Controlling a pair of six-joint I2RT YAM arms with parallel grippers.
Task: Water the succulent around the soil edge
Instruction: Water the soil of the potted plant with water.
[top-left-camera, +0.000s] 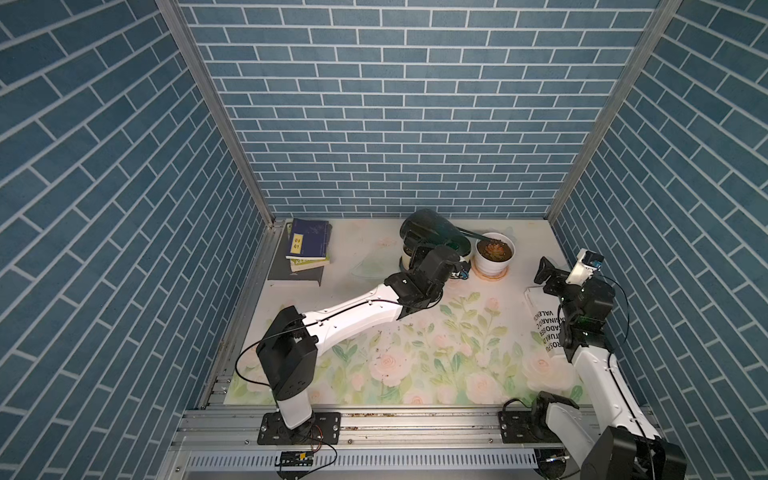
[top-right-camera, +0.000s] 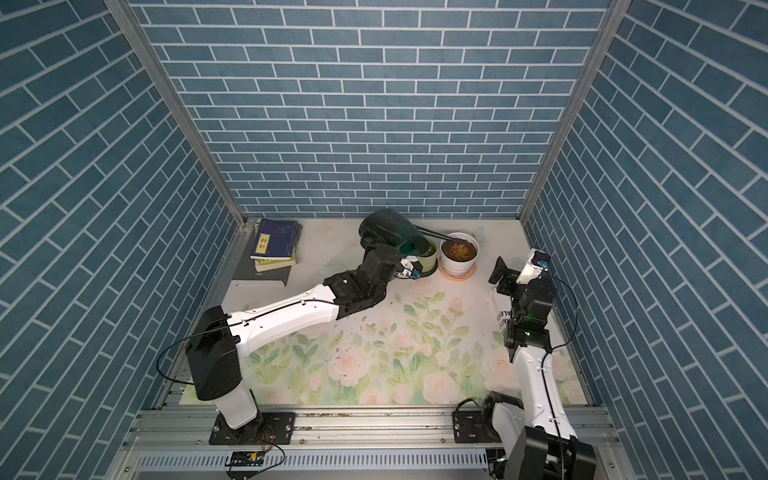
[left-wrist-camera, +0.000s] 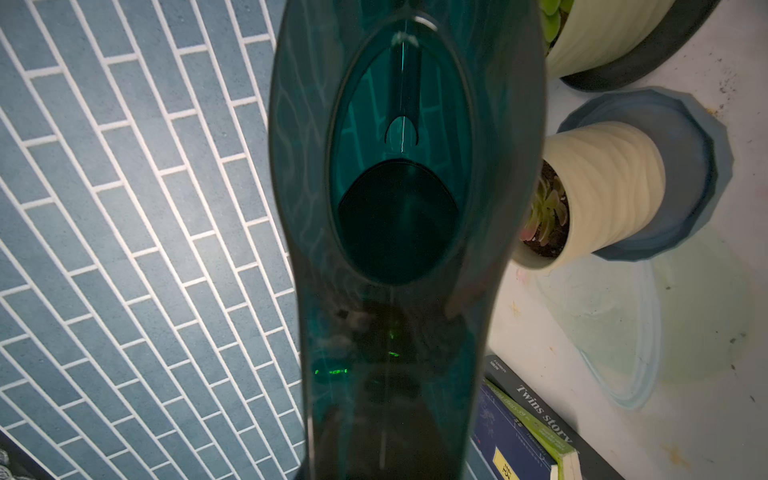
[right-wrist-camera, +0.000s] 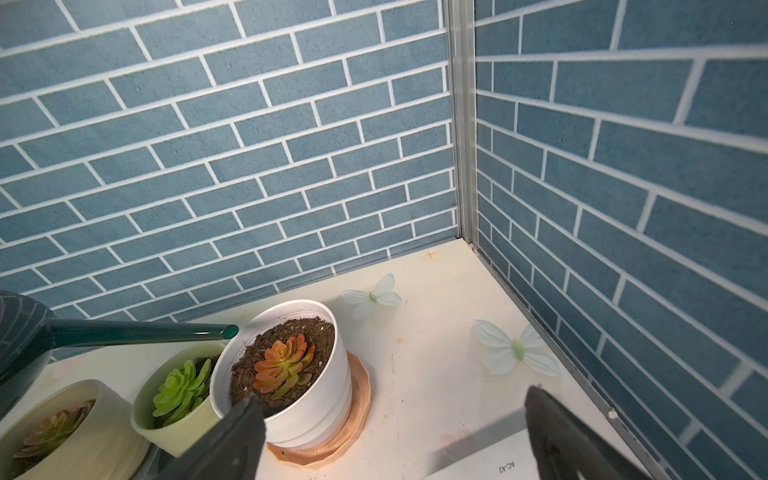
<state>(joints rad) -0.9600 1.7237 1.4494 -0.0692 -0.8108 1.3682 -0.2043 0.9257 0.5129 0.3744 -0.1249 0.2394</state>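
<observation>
The room was basically a box: blue brick-pattern walls (top-left-camera: 395, 104) on three sides, with metal posts (top-left-camera: 216, 124) in the back corners. The table (top-left-camera: 415, 332) had a pale cover printed with pink roses and green leaves, and some dark crumbs (top-left-camera: 384, 345) were scattered near the middle. A metal rail (top-left-camera: 415, 424) ran along the front edge.

A stack of books (top-left-camera: 309, 245) sat in the back left corner. Two paper butterflies (right-wrist-camera: 372, 297) lay flat in the back right corner.

The succulent (right-wrist-camera: 282, 363), an orange one, sat in brown soil (right-wrist-camera: 316, 332) in a white pot (top-left-camera: 494, 266) on a tan saucer (right-wrist-camera: 357, 415), near the back wall. A green plant in a pale pot (right-wrist-camera: 178, 386) stood just beside it.

The left claw (top-left-camera: 411, 243) was clamped on the dark green watering can (top-left-camera: 432, 230), which was up off the table and tipped, with its spout tip (right-wrist-camera: 228, 331) right at the pot's rim. The right claw (right-wrist-camera: 392, 399) hung over by the right wall with its fingers (right-wrist-camera: 245, 419) wide apart, holding nothing.
</observation>
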